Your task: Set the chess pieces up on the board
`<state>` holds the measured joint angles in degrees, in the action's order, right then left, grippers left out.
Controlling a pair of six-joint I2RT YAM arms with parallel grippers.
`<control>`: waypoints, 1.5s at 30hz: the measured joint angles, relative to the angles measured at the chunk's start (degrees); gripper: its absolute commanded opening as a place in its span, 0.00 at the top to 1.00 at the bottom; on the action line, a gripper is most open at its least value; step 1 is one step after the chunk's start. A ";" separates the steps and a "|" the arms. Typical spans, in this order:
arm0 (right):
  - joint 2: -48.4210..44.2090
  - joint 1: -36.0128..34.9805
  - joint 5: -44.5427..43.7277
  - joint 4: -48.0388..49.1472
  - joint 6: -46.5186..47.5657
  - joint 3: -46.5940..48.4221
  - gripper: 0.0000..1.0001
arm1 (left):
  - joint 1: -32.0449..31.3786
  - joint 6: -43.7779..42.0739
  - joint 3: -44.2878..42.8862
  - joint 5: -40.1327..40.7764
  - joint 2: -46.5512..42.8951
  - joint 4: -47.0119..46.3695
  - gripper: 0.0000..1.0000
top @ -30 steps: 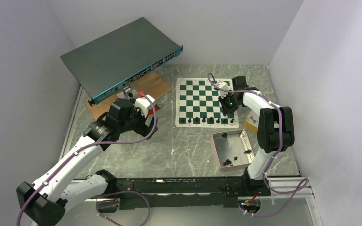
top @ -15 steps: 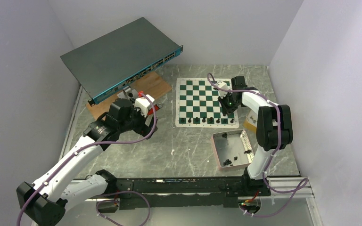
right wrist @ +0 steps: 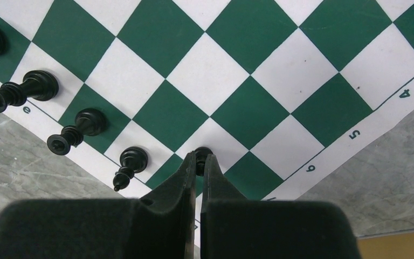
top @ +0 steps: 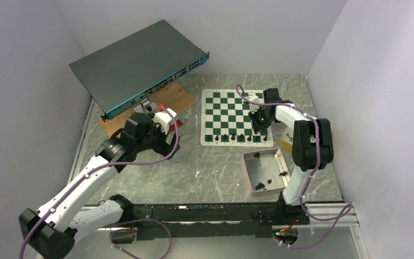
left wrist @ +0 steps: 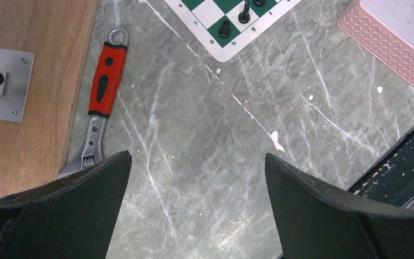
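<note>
The green and white board (top: 232,108) lies flat at the back middle of the table. Several black chess pieces (top: 233,138) stand in a row along its near edge. My right gripper (top: 259,127) is low over the board's near right part. In the right wrist view the right gripper (right wrist: 200,159) is shut on a small black chess piece (right wrist: 202,152) over a white square. A few more pieces (right wrist: 81,127) stand in the edge row to its left. My left gripper (left wrist: 197,156) is open over bare table, left of the board, and holds nothing.
A pink plastic tray (top: 246,167) with a few loose pieces (top: 260,186) sits near the right arm's base. A red-handled wrench (left wrist: 103,91) lies beside a wooden plate (top: 170,96). A dark network switch (top: 135,65) leans at the back left.
The right gripper has stayed about where it was over the board, still shut on the piece. The left arm has not moved.
</note>
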<state>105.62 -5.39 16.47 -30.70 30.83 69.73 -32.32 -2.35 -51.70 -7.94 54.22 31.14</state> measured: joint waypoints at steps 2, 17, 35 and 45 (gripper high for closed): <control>0.15 -0.02 0.00 0.07 -0.02 0.00 0.95 | 0.00 0.00 0.00 0.00 0.02 0.00 0.00; 0.46 -0.07 -0.37 1.05 -0.46 0.00 0.94 | 0.07 0.00 0.00 0.02 0.00 0.00 0.00; 0.46 -0.07 -0.98 1.86 -0.52 0.00 0.94 | 0.26 0.00 0.70 0.09 -0.07 0.00 0.00; 0.46 -0.07 -0.35 0.83 -0.48 0.00 0.94 | 0.35 0.00 0.70 0.07 -0.07 0.00 0.00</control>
<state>106.08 -5.45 16.12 -29.87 30.35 69.73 -31.97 -2.35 -51.00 -7.88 54.15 31.14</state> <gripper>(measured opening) 0.066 0.996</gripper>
